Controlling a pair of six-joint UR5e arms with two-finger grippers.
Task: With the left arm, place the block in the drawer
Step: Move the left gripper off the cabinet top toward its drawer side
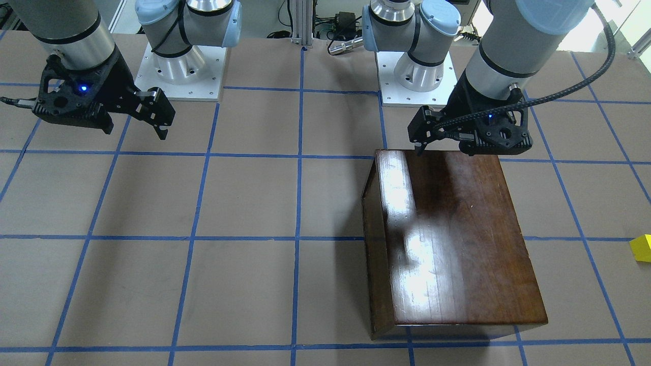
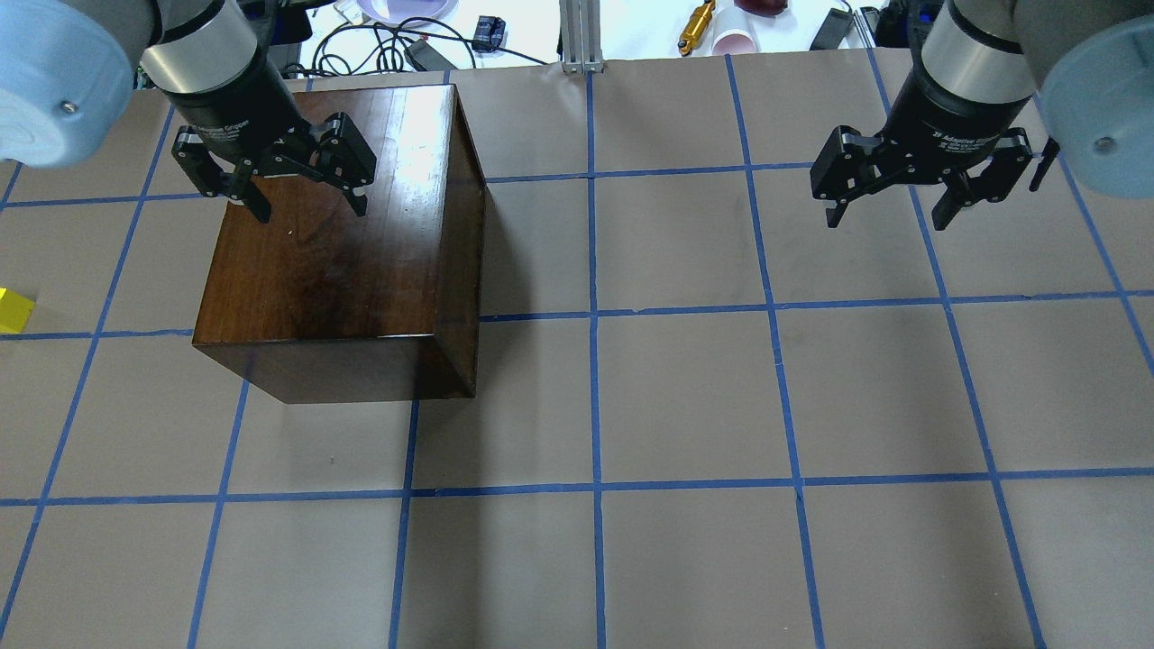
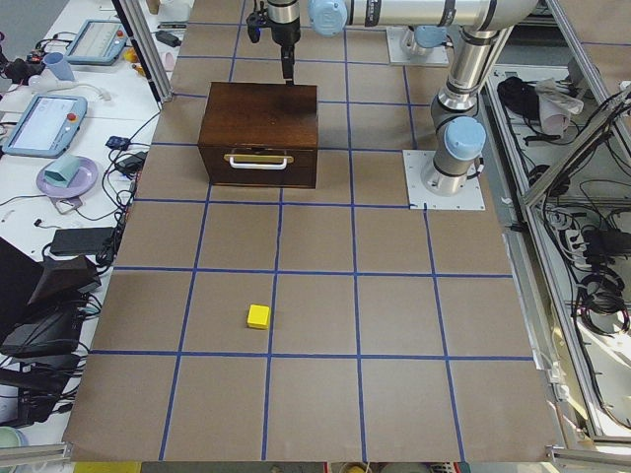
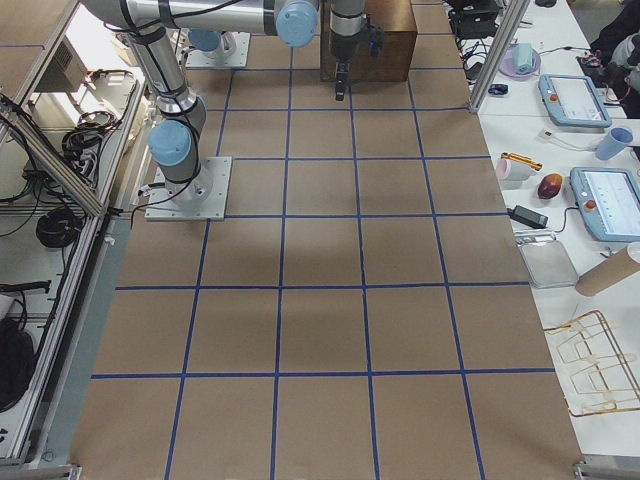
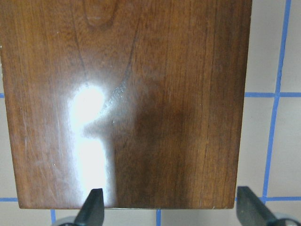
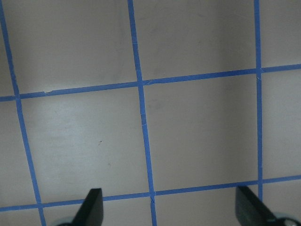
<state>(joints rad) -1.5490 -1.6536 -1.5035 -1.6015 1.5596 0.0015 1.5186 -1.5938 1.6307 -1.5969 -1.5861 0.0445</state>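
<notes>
The yellow block (image 2: 13, 311) lies on the table at the far left, apart from the box; it also shows in the front view (image 1: 642, 247) and the exterior left view (image 3: 258, 315). The dark-brown wooden box (image 2: 334, 261) stands to its right. The drawer's front panel with its metal pull (image 3: 258, 161) faces the block and is shut; its pale tray is hidden. My left gripper (image 2: 311, 212) hangs open and empty over the box's top (image 5: 127, 103). My right gripper (image 2: 888, 221) is open and empty above bare table at the right.
Both arm bases (image 1: 178, 71) (image 1: 414, 76) stand on white plates at the robot's edge of the table. Beyond the table's far edge are cables, cups and tablets (image 3: 44, 118). Blue tape lines grid the brown table (image 2: 685, 397).
</notes>
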